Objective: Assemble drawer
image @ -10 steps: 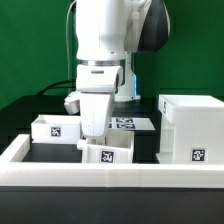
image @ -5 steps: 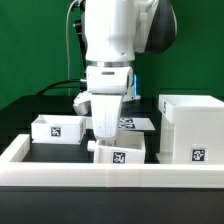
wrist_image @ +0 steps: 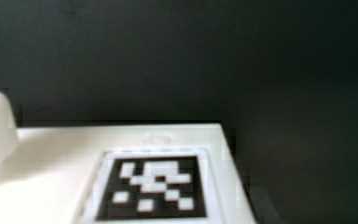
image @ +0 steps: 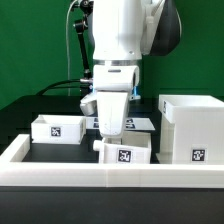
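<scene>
My gripper [image: 107, 138] reaches down from the white arm and is shut on the far wall of a small white open-topped tray [image: 126, 153] with a square tag on its front. The tray sits low over the black table, between a second small tray [image: 57, 128] at the exterior view's left and the large boxy housing [image: 190, 128] at the right. The wrist view shows, blurred, a white tagged face of the held tray [wrist_image: 158, 185] against the black table. The fingertips are hidden there.
A long low white rim [image: 110, 178] runs along the front of the black table. The marker board [image: 140, 123] lies flat behind the held tray. Black cables hang behind the arm at the back left.
The arm and the held tray have moved toward the exterior view's right, closer to the housing. The second tray and the housing have not moved.
</scene>
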Motion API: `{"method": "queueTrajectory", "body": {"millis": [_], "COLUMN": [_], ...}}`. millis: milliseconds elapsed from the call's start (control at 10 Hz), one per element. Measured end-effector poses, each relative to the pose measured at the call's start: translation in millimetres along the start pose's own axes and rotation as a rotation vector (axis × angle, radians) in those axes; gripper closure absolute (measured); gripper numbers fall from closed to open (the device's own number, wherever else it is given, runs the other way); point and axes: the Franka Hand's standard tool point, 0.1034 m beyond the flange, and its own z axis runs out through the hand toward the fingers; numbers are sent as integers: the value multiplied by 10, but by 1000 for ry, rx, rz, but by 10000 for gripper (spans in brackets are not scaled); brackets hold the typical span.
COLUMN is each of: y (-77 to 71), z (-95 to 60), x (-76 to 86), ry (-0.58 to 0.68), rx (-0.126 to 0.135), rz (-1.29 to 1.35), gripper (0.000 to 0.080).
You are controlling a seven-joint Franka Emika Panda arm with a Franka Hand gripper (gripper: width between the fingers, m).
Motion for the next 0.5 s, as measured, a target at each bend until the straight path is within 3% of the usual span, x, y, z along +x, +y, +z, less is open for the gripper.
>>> {"method": "queueTrajectory", "body": {"millis": [500], "y": [6], "z": [4], "x": [43], "ry": [-11], "rx": [9], "rz": [-60], "gripper": [758]}}
